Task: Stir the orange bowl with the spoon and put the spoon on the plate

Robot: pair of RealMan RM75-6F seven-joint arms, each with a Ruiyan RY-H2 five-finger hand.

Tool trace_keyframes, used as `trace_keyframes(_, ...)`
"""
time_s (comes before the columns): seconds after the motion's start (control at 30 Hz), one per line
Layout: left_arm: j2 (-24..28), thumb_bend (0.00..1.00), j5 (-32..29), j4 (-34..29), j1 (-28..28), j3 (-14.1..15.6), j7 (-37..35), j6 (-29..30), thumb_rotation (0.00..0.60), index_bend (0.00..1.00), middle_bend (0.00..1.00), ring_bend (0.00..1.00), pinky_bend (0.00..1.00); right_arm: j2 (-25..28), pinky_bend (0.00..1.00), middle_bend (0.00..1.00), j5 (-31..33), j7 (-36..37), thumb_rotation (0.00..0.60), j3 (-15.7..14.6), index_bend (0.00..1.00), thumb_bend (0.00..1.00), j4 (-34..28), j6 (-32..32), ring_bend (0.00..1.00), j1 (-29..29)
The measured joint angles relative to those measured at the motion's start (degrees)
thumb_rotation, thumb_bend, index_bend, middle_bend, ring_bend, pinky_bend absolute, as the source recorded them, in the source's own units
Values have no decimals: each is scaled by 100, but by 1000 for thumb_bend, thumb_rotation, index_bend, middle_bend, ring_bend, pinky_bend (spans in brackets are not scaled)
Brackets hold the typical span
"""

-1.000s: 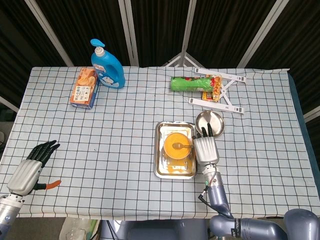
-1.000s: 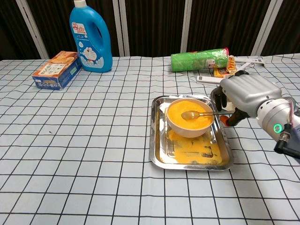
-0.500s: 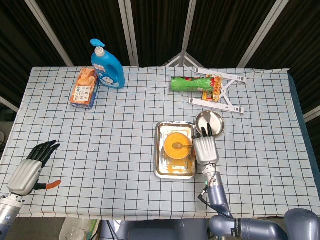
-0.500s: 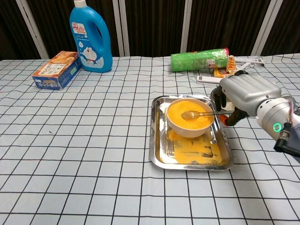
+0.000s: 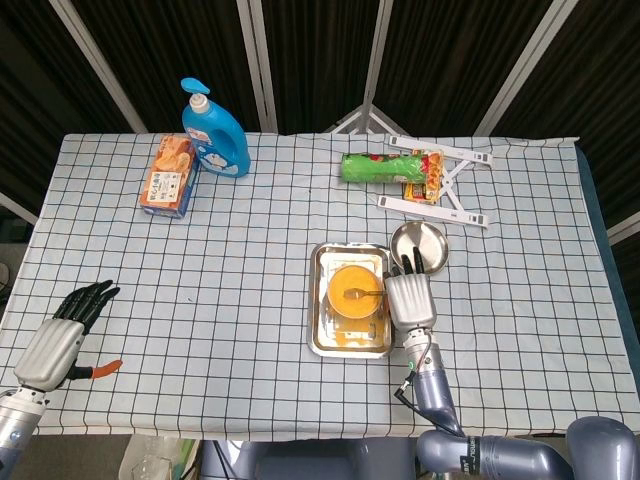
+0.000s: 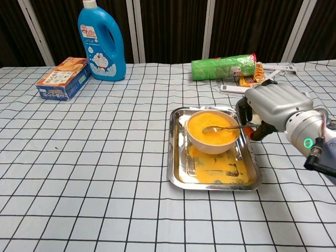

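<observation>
While my right hand (image 6: 270, 107) pinches spoon (image 6: 220, 128) by handle end, fingers (image 5: 411, 265) closed on it, bowl of spoon sits in orange bowl (image 6: 212, 130). I judge spoon stiff, light, metal, slick if coated; grip far back on handle keeps fingers clear of contents. Orange bowl full of orange matter, standing in steel tray (image 6: 175, 173) with orange spill beside it. Round plate (image 5: 433, 243) just beyond tray. Left hand (image 5: 62, 335) far off on surface (image 5: 250, 270), fingers apart, holding nothing.

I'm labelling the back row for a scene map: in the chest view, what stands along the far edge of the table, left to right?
Orange and blue box → blue detergent bottle → green snack tube → yellow snack packet.
</observation>
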Motion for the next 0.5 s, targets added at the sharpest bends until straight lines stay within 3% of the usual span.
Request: trace_keyframes(0.5,0,0,-1,-4,1,3,5,-3,600,0,0,0,0,7,0,534,-84,24,600,-46,605,494,-22,61,277,-16)
